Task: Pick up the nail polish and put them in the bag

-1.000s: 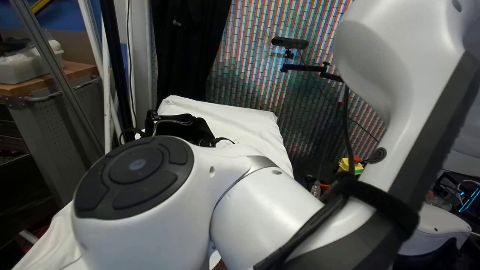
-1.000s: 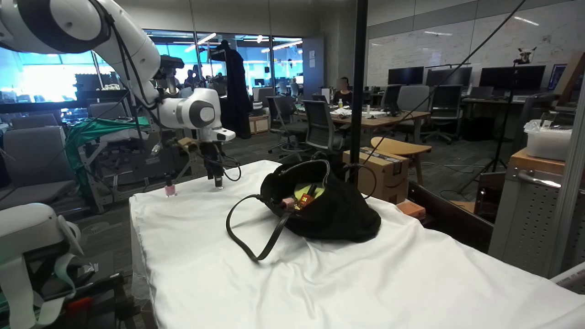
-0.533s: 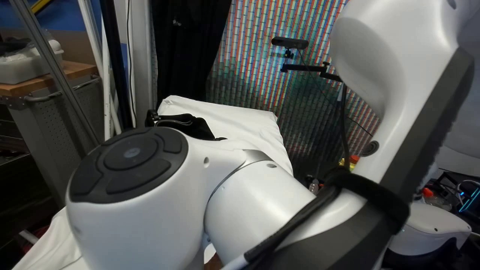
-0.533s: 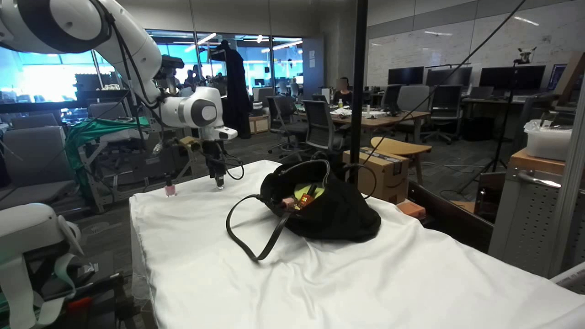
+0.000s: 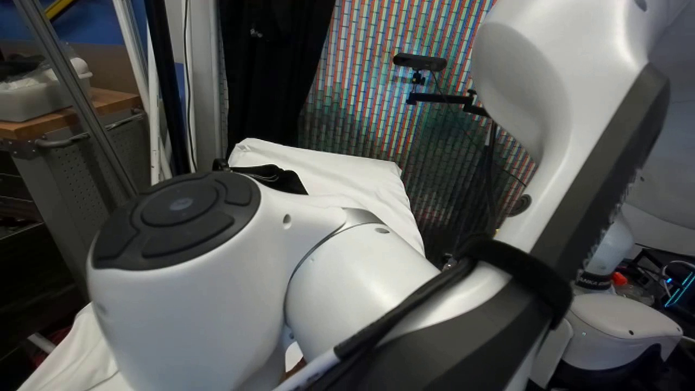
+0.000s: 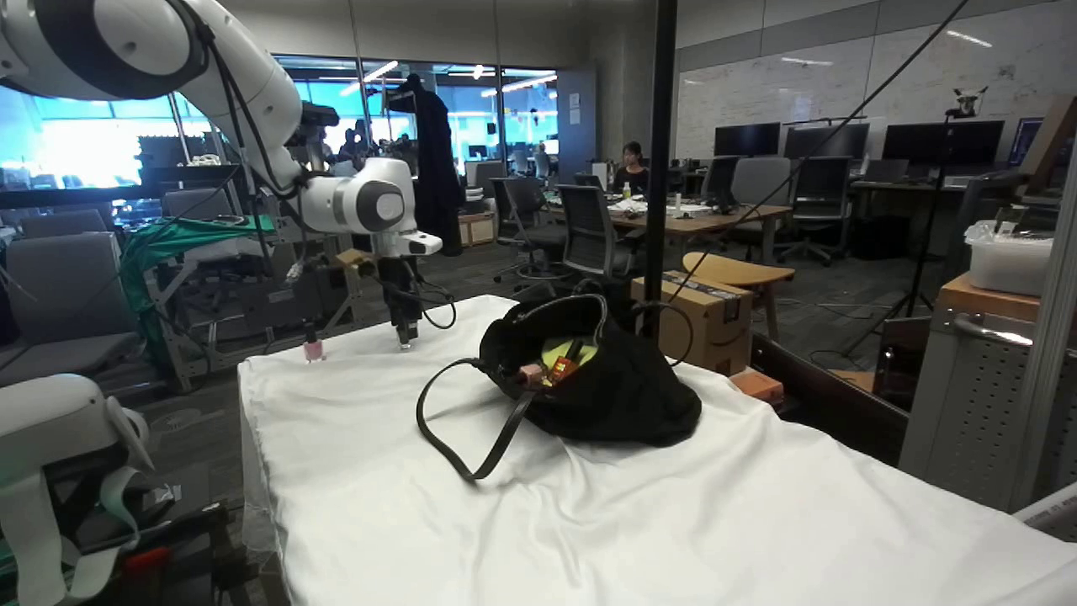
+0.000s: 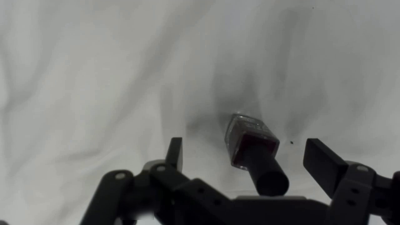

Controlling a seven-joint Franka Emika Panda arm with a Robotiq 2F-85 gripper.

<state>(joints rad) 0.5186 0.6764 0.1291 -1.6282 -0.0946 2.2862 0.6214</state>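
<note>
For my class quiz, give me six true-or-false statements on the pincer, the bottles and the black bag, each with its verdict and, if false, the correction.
1. In the wrist view, the pincer is open, with a dark-capped bottle between its jaws. True.
2. In an exterior view, a strap of the black bag loops out over the white cloth. True.
3. The bag's mouth is shut. False: it is open, and an orange-red bottle shows inside.
4. A pink bottle stands near an edge of the cloth. True.
5. The bag hangs from the pincer. False: it rests on the cloth.
6. The bottle between the jaws is inside the bag. False: it is outside, on the cloth.
</note>
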